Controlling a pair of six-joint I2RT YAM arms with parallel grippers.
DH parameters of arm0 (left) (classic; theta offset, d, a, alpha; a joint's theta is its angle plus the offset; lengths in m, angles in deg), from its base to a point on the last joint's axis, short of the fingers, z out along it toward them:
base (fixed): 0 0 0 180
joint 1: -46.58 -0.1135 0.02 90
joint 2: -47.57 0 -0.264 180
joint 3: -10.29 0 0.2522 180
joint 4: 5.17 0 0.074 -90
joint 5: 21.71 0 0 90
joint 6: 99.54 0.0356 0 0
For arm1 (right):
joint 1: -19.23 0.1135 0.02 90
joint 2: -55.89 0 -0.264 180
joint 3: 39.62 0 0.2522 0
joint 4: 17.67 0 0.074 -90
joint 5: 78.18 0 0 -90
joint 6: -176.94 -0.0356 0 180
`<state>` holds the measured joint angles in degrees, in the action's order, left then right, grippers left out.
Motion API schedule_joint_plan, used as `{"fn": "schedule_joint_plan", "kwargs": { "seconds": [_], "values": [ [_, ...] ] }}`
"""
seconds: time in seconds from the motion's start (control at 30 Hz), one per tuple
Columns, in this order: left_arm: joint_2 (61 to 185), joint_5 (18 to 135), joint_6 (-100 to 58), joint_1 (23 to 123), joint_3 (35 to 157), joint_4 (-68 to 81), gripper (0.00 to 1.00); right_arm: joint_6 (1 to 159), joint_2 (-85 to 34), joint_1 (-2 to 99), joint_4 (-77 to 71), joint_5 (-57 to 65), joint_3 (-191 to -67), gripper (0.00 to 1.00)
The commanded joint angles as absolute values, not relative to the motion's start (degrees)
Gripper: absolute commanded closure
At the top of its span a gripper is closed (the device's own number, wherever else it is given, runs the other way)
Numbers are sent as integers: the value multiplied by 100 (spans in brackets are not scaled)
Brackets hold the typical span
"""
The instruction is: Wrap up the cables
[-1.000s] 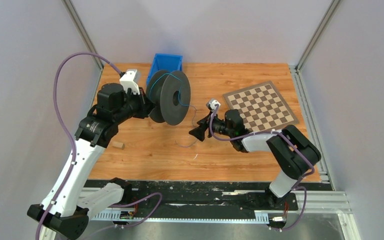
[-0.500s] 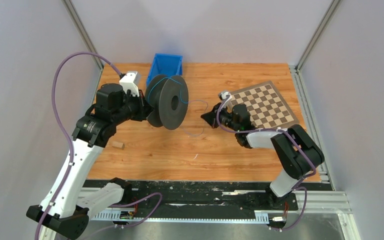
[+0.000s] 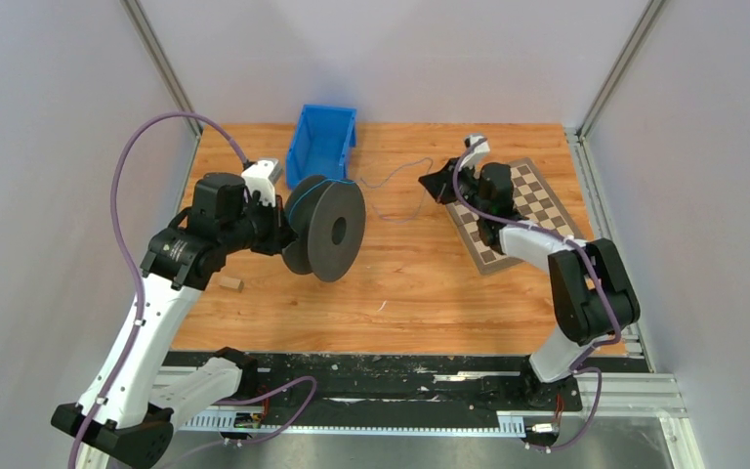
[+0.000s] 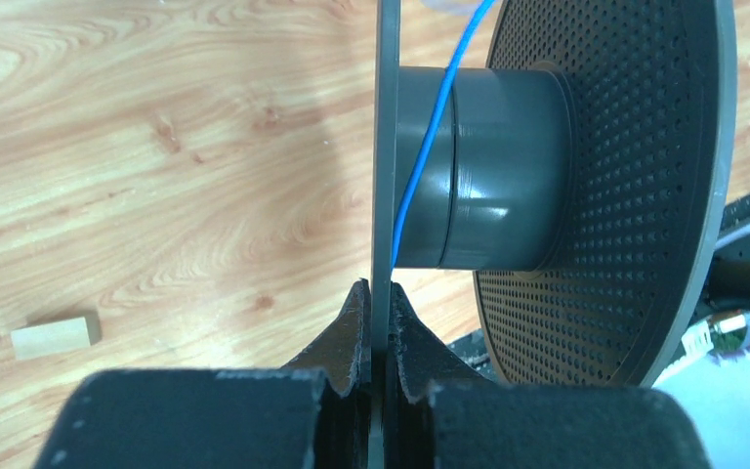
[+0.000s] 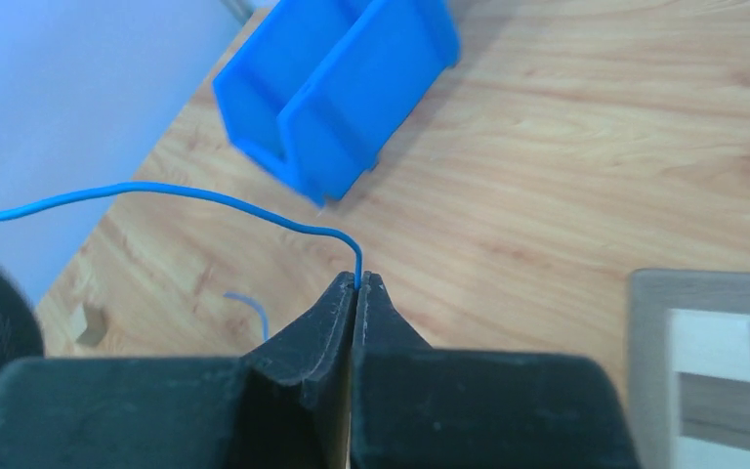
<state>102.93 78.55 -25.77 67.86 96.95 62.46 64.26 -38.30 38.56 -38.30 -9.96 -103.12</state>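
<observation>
**Left gripper**: pressed together on the thin near flange of a dark grey spool, with the flange edge clamped between the fingertips.

**Spool**: held on edge above the wooden table, at 9 o'clock from the table's middle. Perforated far flange turned towards 3 o'clock in the overhead view.

**Cable**: thin blue wire. One strand laid across the spool's hub, close against the gripped flange. Slack, sagging run from the top of the spool towards 2 o'clock, ending at the right gripper. Short further stretch lying on the wood below in the right wrist view; link to the rest not clear.

**Right gripper**: pressed together, pinching the cable at the very fingertips. Placed at 1 o'clock from the table's middle, just beside the checkerboard's left edge, well apart from the spool.

**Blue bin**: at 11 o'clock, just beyond the spool.

**Checkerboard**: flat on the table at 2 o'clock, partly under the right arm.

**Wooden block**: small, pale, lying flat at 8 o'clock, near the left arm.
</observation>
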Motion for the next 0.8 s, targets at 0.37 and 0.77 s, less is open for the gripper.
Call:
{"fn": "schedule_joint_plan", "kwargs": {
  "seconds": [0.37, 0.77],
  "values": [
    [9945, 8595, -2813, 6581, 9865, 5598, 100, 6256, -4201, 3837, -2957, -1638, -10506, 100],
    [10522, 8873, -4618, 5325, 9576, 3394, 100, 6966, -2601, 6937, -1529, 349, -9672, 100]
  ]
}}
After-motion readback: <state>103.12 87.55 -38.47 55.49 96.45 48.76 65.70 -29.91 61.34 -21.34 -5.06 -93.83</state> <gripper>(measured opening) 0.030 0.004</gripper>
